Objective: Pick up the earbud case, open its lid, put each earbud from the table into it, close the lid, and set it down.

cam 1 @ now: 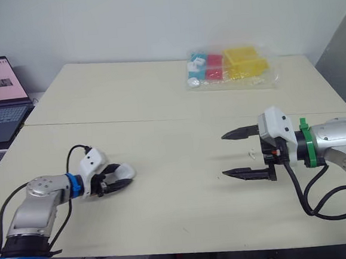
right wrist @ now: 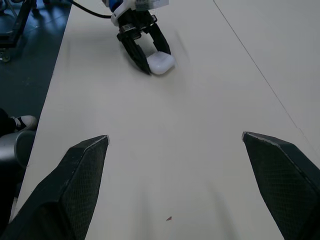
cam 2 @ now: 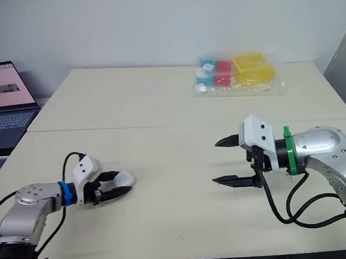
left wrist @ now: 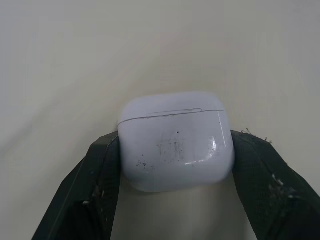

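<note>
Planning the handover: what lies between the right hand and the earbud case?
Bare table lies between the right hand and the earbud case, as the left eye view shows.

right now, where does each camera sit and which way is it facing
left eye, right eye: on the head, forward and down over the table; left gripper and right gripper show
left wrist: on that wrist, along its fingers, shut on the earbud case
right wrist: on that wrist, facing the left gripper; own open fingers show
shared: earbud case in all four
</note>
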Controlling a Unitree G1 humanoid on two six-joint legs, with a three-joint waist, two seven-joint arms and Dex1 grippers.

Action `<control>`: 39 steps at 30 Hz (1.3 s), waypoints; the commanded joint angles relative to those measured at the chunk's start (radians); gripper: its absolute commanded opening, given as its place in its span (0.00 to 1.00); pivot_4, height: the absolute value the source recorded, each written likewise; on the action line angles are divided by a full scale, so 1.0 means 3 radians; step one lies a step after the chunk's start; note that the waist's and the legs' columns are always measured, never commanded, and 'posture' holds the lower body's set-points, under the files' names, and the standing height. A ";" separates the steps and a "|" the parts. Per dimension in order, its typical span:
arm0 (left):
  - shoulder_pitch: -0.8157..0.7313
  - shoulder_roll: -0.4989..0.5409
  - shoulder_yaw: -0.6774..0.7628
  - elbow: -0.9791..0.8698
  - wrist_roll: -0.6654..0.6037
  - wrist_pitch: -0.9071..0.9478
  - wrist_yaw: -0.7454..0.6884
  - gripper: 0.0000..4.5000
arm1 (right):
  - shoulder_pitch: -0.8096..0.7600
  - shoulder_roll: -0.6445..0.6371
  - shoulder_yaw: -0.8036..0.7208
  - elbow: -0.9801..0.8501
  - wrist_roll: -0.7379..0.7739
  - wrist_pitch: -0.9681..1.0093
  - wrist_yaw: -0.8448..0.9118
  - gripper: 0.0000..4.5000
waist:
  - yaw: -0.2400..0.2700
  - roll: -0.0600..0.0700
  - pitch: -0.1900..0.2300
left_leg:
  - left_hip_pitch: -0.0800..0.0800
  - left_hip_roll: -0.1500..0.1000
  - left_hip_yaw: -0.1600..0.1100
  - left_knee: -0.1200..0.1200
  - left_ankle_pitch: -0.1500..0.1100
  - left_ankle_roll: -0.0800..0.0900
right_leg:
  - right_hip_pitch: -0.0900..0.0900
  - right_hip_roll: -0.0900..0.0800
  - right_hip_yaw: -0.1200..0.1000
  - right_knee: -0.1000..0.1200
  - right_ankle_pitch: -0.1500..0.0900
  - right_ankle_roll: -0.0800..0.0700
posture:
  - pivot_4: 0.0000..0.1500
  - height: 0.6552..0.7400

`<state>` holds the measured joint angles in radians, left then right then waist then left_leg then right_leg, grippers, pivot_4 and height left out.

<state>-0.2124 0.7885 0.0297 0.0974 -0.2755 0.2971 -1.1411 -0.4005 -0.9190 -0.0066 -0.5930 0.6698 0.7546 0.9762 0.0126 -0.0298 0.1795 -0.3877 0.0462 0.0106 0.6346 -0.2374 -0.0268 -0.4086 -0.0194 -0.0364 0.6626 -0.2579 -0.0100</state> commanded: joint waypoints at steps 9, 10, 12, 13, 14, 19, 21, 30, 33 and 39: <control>-0.0401 -0.0887 -0.0679 -0.0808 0.0134 -0.0726 0.0203 0.63 | 0.0165 0.0325 -0.0664 -0.0145 0.1476 0.1461 -0.1343 1.00 | -0.0010 0.0000 0.0000 | -0.0016 -0.0003 -0.0005 0.0035 0.0000 0.0001 | -0.0002 0.0008 0.0001 0.0006 0.0013 0.0011 | 1.00 1.00; -0.0433 -0.0973 -0.0722 -0.0734 0.0236 -0.0972 0.0260 0.63 | 0.0151 0.0411 -0.0678 -0.0099 0.1708 0.1538 -0.1537 1.00 | -0.0010 0.0000 0.0000 | -0.0017 -0.0003 -0.0007 0.0036 0.0000 0.0001 | -0.0002 0.0010 -0.0001 0.0006 0.0014 0.0011 | 1.00 1.00; -0.0494 -0.1061 -0.0809 -0.0612 0.0382 -0.1379 0.0272 0.63 | 0.0089 0.0505 -0.0610 0.0043 0.2031 0.1798 -0.1935 1.00 | -0.0011 -0.0001 0.0000 | -0.0017 -0.0004 -0.0006 0.0038 0.0000 0.0001 | -0.0001 0.0016 0.0001 0.0006 0.0016 0.0008 | 1.00 1.00; -0.0530 -0.1105 -0.0830 -0.0555 0.0437 -0.1517 0.0307 0.63 | 0.0063 0.0584 -0.0584 0.0081 0.2132 0.1818 -0.2090 1.00 | -0.0011 0.0000 0.0000 | -0.0019 -0.0004 -0.0006 0.0038 0.0000 0.0001 | -0.0002 0.0019 0.0002 0.0004 0.0018 0.0007 | 1.00 1.00; -0.0562 -0.1128 -0.0846 -0.0515 0.0465 -0.1627 0.0311 0.63 | 0.0038 0.0673 -0.0549 0.0145 0.2271 0.1820 -0.2290 1.00 | -0.0012 -0.0001 0.0000 | -0.0019 -0.0004 -0.0006 0.0038 0.0000 0.0002 | -0.0002 0.0022 0.0002 0.0004 0.0019 0.0006 | 1.00 1.00; -0.0663 -0.1152 -0.0880 -0.0374 0.0524 -0.1995 0.0305 0.63 | -0.0145 0.0966 -0.0346 0.0433 0.2697 0.1771 -0.2941 1.00 | -0.0026 0.0000 0.0000 | -0.0023 0.0001 -0.0008 0.0037 0.0000 0.0002 | -0.0004 0.0043 0.0004 0.0002 0.0019 0.0006 | 1.00 1.00; -0.0683 -0.1148 -0.0886 -0.0340 0.0508 -0.2092 0.0271 0.63 | -0.0223 0.1019 -0.0257 0.0573 0.2819 0.1780 -0.3087 1.00 | -0.0035 0.0000 0.0000 | -0.0025 0.0001 -0.0007 0.0037 0.0000 0.0002 | -0.0006 0.0044 0.0005 0.0002 0.0019 0.0006 | 1.00 1.00; -0.0708 -0.1148 -0.0902 -0.0317 0.0462 -0.2153 0.0231 0.63 | -0.0392 0.0906 -0.0034 0.0855 0.3170 0.1798 -0.3192 1.00 | -0.0042 0.0000 0.0000 | -0.0031 0.0001 -0.0009 0.0037 0.0000 0.0002 | -0.0009 0.0044 0.0003 -0.0001 0.0019 0.0007 | 1.00 1.00; -0.0713 -0.1152 -0.0899 -0.0327 0.0442 -0.2144 0.0226 0.63 | -0.0424 0.0882 0.0020 0.0885 0.3194 0.1792 -0.3161 1.00 | -0.0043 0.0000 0.0000 | -0.0030 0.0002 -0.0010 0.0037 0.0000 0.0002 | -0.0010 0.0046 0.0002 0.0000 0.0019 0.0007 | 1.00 1.00; -0.0733 -0.1172 -0.0881 -0.0366 0.0366 -0.2050 0.0213 0.63 | -0.0441 0.0885 0.0062 0.0955 0.3168 0.1757 -0.3085 0.79 | -0.0044 0.0000 0.0000 | -0.0031 0.0003 -0.0010 0.0037 0.0000 0.0002 | -0.0010 0.0047 0.0002 0.0000 0.0019 0.0007 | 1.00 1.00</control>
<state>-0.4151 0.4351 -0.2391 0.0212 -0.1385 -0.3125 -1.0743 -0.5204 -0.6468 0.0233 -0.3006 1.6000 1.2960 0.0302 -0.0005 -0.0299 0.1796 -0.3970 0.0472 0.0076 0.6457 -0.2374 -0.0261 -0.4118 -0.0053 -0.0358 0.6624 -0.2522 -0.0079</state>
